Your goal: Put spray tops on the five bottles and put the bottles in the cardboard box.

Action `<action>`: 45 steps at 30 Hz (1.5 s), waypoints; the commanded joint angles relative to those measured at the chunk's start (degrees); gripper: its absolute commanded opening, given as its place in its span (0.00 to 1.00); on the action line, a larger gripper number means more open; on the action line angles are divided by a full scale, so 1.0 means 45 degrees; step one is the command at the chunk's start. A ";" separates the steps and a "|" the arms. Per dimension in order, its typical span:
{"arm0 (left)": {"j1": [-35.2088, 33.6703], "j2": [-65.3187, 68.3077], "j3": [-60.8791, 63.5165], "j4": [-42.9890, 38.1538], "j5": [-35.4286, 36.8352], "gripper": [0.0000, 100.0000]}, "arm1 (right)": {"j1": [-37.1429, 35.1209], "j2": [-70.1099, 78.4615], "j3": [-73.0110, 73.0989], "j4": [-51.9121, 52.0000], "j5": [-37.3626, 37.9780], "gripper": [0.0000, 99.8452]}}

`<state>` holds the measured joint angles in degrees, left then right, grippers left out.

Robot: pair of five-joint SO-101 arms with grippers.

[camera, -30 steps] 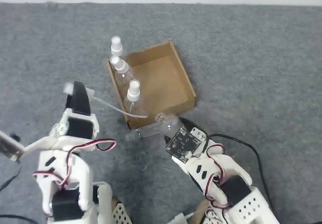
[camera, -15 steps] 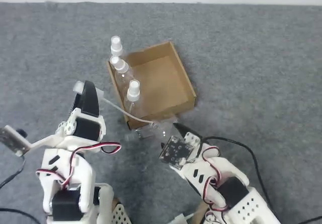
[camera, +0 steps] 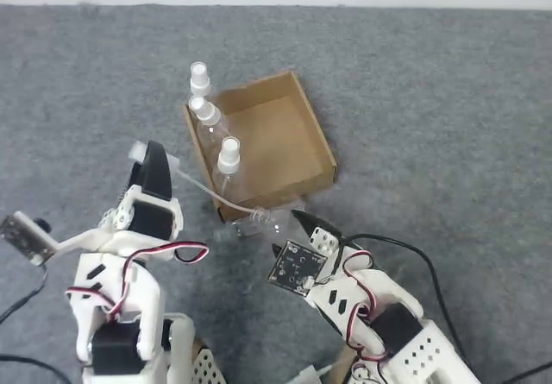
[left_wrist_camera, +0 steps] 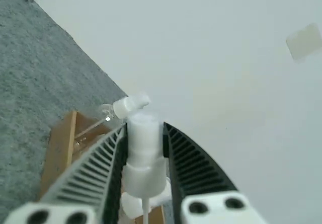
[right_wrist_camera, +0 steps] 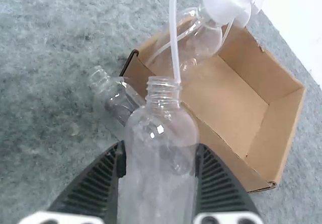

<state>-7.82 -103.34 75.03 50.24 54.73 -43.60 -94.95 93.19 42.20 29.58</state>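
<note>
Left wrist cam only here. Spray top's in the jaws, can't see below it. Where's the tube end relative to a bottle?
Observer: The tube off your spray top ends right at the open neck of the bottle held in the right gripper. Can't tell if it's inside yet.
Operator: Any other bottle without a top?
Observer: One. A bare bottle lies on the carpet just outside the cardboard box, next to the held one.
Operator: How many finished?
Observer: Three capped bottles, lined along one side wall of the box.
</note>
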 commanded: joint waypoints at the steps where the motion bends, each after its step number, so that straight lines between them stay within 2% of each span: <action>1: -0.0860 -0.0254 -0.0264 -0.0059 -0.0078 0.01 | -0.0107 -0.0303 -0.0195 -0.0322 0.0137 0.04; 6: -0.1016 -0.0254 -0.0205 0.0020 -0.0098 0.01 | -0.0107 -0.0303 -0.0195 -0.0322 0.0137 0.04; 12: -0.0137 -0.0234 0.0029 0.0137 -0.0156 0.01 | -0.0107 -0.0303 -0.0195 -0.0322 0.0137 0.04; 22: 0.0156 -0.0234 0.0537 0.0098 -0.0488 0.01 | -0.0107 -0.0303 -0.0195 -0.0322 0.0137 0.04; 27: 0.1661 -0.0234 0.1084 0.0039 -0.0996 0.01 | -0.0107 -0.0303 -0.0195 -0.0303 0.0117 0.04; 31: 0.2208 -0.0215 0.1358 -0.0020 -0.1016 0.01 | -0.0166 -0.0303 -0.0215 -0.0303 0.0117 0.04; 40: 0.2266 -0.0215 0.3057 -0.2305 -0.1915 0.01 | -0.0127 -0.2022 0.0059 0.0186 -0.0352 0.04; 45: 0.3634 -0.0215 0.3233 -0.2071 -0.1934 0.01 | -0.0166 -0.1924 0.0098 0.0147 -0.0547 0.04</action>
<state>4.31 -103.34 89.98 41.63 46.90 -43.87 -102.15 94.59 42.99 28.18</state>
